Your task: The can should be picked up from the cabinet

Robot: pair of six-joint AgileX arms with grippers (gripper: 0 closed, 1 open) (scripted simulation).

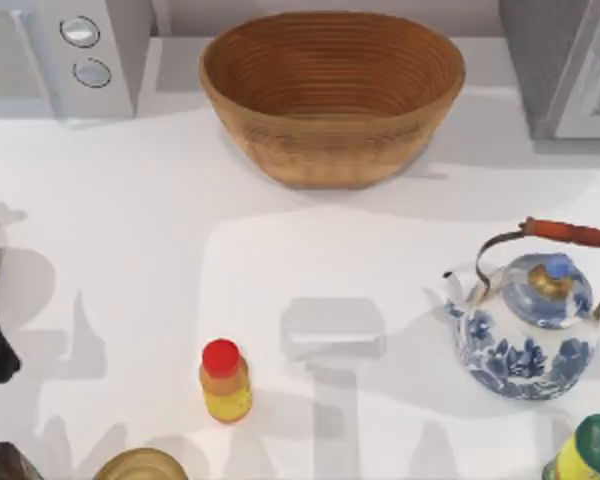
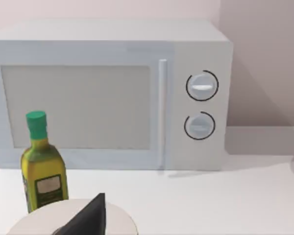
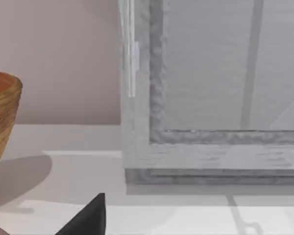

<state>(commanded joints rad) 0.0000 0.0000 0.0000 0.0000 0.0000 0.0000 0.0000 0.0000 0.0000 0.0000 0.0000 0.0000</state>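
White table [image 1: 130, 200], wide and crowded. Grey cabinet [image 3: 210, 88] at the top view's right rear, door closed; the can is not seen, presumably inside. A reach without opening the door would strike it. Wicker basket [image 1: 332, 95] and blue-patterned kettle [image 1: 525, 335] flank the approach; collision risk. Right finger [image 3: 88, 218] faces the cabinet; aperture cannot be told for either arm.

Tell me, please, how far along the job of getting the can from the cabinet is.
Nothing looks done yet. In hand: the right gripper faces the cabinet, apart from it and touching nothing; the cabinet's front looks shut. The left gripper idles facing the microwave. Left: reaching in, gripping and lifting the can.
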